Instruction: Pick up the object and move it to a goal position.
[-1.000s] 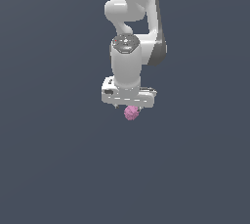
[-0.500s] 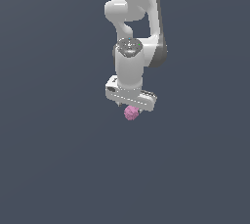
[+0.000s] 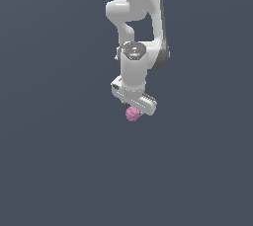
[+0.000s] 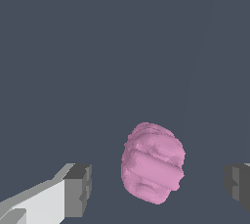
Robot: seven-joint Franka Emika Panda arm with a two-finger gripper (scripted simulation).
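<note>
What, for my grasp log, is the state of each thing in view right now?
gripper: open, jaws spread wide, pointing down around the object.
object: ungripped, sitting between the fingers with a clear gap on each side; whether it rests on a surface cannot be told.

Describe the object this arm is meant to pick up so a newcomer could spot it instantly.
Find the white robot arm and follow it down to its gripper. Just below sits the small pink lump, between the spread fingers. It is bumpy, raspberry-like, the only coloured thing against plain grey.
</note>
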